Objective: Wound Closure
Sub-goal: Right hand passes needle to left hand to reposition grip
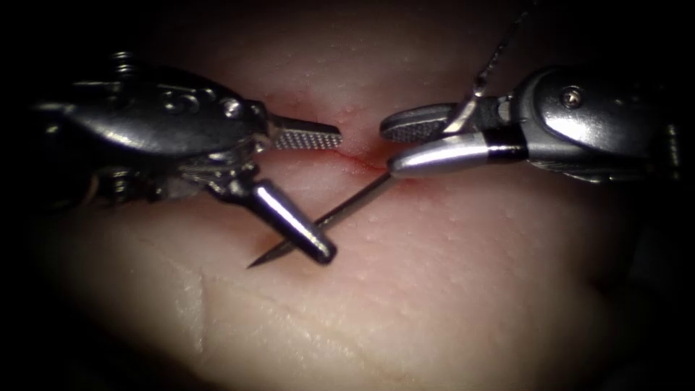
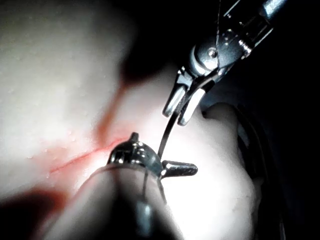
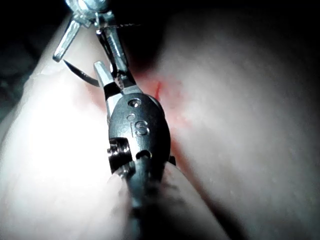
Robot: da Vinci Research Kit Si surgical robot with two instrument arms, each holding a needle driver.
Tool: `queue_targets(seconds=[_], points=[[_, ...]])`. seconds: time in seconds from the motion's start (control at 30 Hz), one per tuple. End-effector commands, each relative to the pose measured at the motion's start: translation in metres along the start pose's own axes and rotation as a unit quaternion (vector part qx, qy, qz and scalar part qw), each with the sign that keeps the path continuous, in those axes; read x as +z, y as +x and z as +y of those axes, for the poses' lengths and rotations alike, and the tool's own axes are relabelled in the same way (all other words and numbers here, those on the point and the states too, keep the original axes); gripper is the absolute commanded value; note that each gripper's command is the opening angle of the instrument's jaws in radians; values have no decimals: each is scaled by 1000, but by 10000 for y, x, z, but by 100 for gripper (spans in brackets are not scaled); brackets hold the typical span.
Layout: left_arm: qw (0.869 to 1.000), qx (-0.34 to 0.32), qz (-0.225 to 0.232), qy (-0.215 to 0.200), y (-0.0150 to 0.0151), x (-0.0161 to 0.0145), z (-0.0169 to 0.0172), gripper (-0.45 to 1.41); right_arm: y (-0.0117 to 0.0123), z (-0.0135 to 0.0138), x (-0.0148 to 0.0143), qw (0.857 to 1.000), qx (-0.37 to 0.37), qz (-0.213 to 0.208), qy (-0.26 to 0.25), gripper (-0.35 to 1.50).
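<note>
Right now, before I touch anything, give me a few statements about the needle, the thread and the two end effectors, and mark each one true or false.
1. The left end effector is wide open and holds nothing. True.
2. The needle has its tip buried in the tissue. False: the tip lies bare above the surface, and the needle is not in the tissue.
3. The right end effector holds the needle near its thread end. True.
4. The left end effector clamps the needle's middle. False: the needle only crosses its lower jaw.
5. The thread runs up and away from the right end effector. True.
6. Red fluid sits along the cut between the two end effectors. True.
</note>
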Motion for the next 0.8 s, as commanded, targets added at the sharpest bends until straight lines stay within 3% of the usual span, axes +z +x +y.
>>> queue_targets(seconds=[0.03,0.7,0.8], points=[[1000,-6,-9,-5,-11,13,-2,93,-4,-5,8,1000,-10,2,3,-35],[999,-21,-29,-38,-17,19,-12,66,-1,-25,24,998,-56,11,39,-35],[998,-19,-32,-41,-17,17,-12,51,-2,-26,24,998,-56,11,39,-35]])
